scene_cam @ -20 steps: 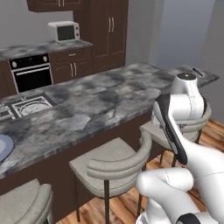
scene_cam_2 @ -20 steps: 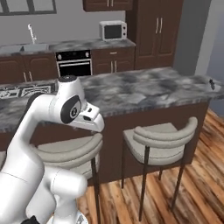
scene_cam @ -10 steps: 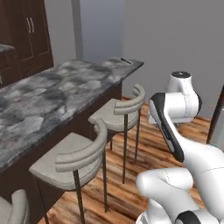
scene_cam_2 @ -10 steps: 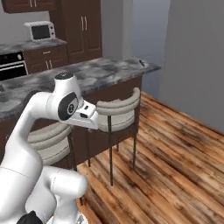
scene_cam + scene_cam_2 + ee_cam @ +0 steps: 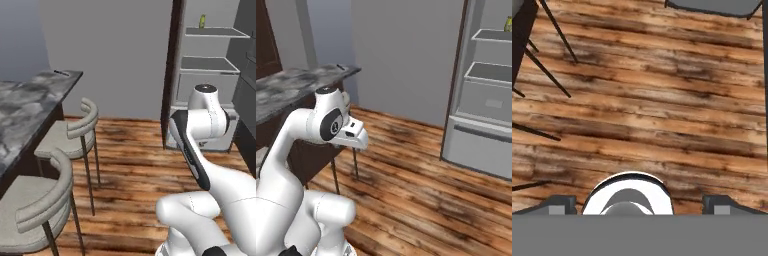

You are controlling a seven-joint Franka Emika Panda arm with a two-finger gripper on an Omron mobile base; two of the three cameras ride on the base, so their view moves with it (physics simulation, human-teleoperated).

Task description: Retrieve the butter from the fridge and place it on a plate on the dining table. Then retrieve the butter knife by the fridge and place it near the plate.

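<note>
The fridge (image 5: 207, 65) stands open at the right, with light-grey shelves and a lower drawer (image 5: 481, 145) showing beside its dark-brown side panel. A small yellowish thing (image 5: 202, 21) stands on the top shelf; I cannot tell whether it is the butter. The dining table (image 5: 25, 100) runs along the left, and a slim dark butter knife (image 5: 62, 73) lies at its far end. The plate is out of view. My gripper (image 5: 641, 205) hangs open over the wooden floor, its fingertips (image 5: 562, 205) wide apart with nothing between them.
Two grey stools with curved backs (image 5: 75, 130) (image 5: 35, 215) stand along the table's side. Open wooden floor (image 5: 421, 180) stretches between me and the fridge. A plain grey wall closes the back. A dark grey fridge door (image 5: 246, 95) stands at the right edge.
The whole scene has swung: the base has turned from the dining table and back cabinets toward the open fridge. The gripper stays open.
</note>
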